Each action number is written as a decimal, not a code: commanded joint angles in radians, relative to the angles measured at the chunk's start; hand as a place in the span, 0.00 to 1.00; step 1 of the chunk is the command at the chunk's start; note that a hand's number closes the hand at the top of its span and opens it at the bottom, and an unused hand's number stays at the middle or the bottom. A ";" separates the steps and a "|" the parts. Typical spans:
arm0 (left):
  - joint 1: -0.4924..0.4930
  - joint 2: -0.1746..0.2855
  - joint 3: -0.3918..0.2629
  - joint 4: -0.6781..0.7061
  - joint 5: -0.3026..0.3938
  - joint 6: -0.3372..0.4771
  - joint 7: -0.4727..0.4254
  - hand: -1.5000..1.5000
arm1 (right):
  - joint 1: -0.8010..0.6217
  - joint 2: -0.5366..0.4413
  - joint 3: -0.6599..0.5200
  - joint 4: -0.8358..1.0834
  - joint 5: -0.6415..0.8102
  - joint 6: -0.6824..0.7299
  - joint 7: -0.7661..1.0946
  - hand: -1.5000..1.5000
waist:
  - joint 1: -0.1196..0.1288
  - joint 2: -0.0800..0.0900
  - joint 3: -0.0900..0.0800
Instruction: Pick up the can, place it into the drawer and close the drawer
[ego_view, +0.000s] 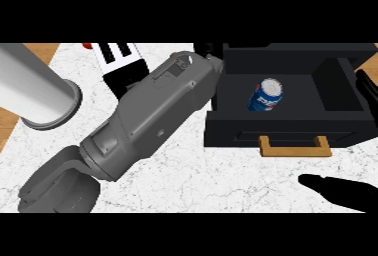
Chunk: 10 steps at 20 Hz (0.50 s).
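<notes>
Counter: I saw a white marbled top (221, 170), with wood showing at its left edge.
Cylinder: a big pale grey cylinder (37, 85) lay across the far left corner.
Box: a black-and-white box (118, 57) stood behind my left forearm (155, 110).
Left forearm: it ran diagonally from the lower left up to the drawer's left wall.
Left hand: only a dark bit of the left hand (207, 49) showed at that wall; I could not tell its grip.
Drawer: the black drawer (280, 131) stood pulled out, its wooden handle (294, 149) facing me.
Can: the blue can (266, 95) stood upright inside the drawer, left of centre, clear of both hands.
Right hand: the right hand (343, 192) rested low at the right, fingers stretched out, holding nothing.
</notes>
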 joint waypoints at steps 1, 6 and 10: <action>-0.003 -0.004 -0.001 -0.028 -0.016 0.044 0.024 0.00 | -0.128 0.001 0.114 0.154 0.192 -0.083 0.001 0.00 | 0.017 -0.005 0.000; 0.054 0.028 0.003 -0.060 -0.053 0.037 0.032 0.00 | -0.212 -0.029 0.162 0.354 0.301 -0.142 -0.061 0.00 | 0.020 -0.007 0.000; 0.052 0.083 -0.007 -0.073 -0.076 0.016 0.086 0.00 | -0.340 -0.058 0.185 0.550 0.386 -0.189 -0.100 0.00 | 0.026 -0.005 0.000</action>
